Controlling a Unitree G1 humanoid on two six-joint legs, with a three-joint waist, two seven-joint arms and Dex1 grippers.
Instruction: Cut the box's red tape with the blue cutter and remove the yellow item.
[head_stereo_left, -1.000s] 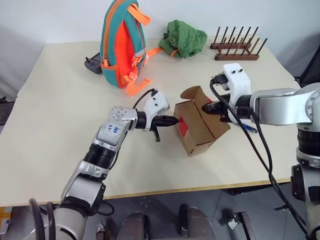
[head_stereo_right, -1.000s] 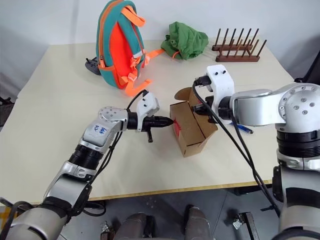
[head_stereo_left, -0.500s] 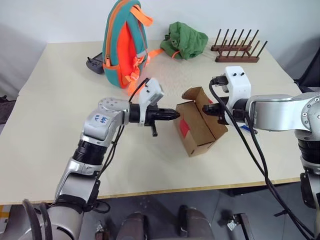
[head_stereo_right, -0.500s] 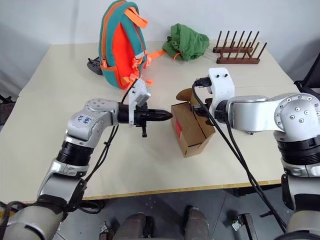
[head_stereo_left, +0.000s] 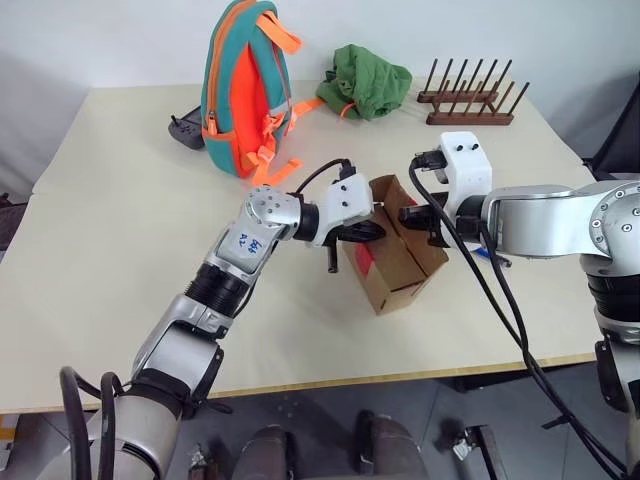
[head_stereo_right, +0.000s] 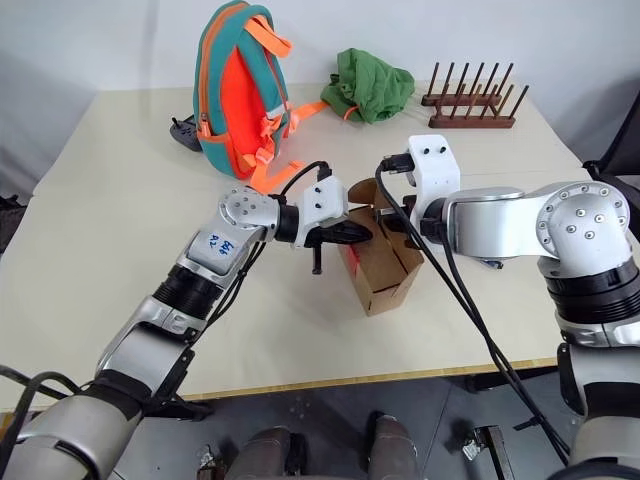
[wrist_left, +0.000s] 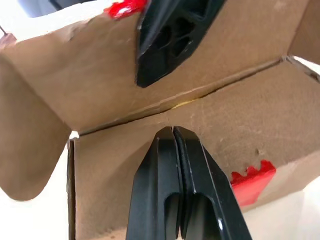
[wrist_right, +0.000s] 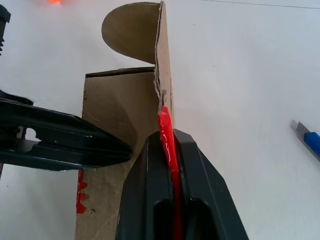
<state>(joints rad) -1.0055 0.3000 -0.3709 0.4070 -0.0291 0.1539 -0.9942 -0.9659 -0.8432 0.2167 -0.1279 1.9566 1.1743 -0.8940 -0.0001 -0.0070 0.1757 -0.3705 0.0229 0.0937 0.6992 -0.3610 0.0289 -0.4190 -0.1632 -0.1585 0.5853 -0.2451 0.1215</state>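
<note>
The brown box (head_stereo_left: 398, 268) stands tilted at the table's middle, one rounded flap (head_stereo_left: 384, 188) raised. Torn red tape (head_stereo_left: 366, 258) shows on its side and along a flap edge (wrist_right: 166, 131). My right gripper (wrist_right: 167, 134) is shut on that taped flap edge. My left gripper (head_stereo_left: 378, 232) is shut and holds nothing. Its tips (wrist_left: 172, 131) sit at the seam between two flaps, just below the right gripper's fingers (wrist_left: 167, 42). The blue cutter (wrist_right: 311, 141) lies on the table to the right of the box. The yellow item is hidden.
An orange-and-teal backpack (head_stereo_left: 245, 90) stands at the back left with a black gadget (head_stereo_left: 186, 130) beside it. A green cloth (head_stereo_left: 370, 78) and a wooden rack (head_stereo_left: 468, 95) lie at the back. Bare tabletop (head_stereo_left: 120, 240) spreads left of the box.
My left gripper has moved right and up, from beside the box's taped side onto its top, rolling at the wrist. The right gripper has kept its grip on the flap.
</note>
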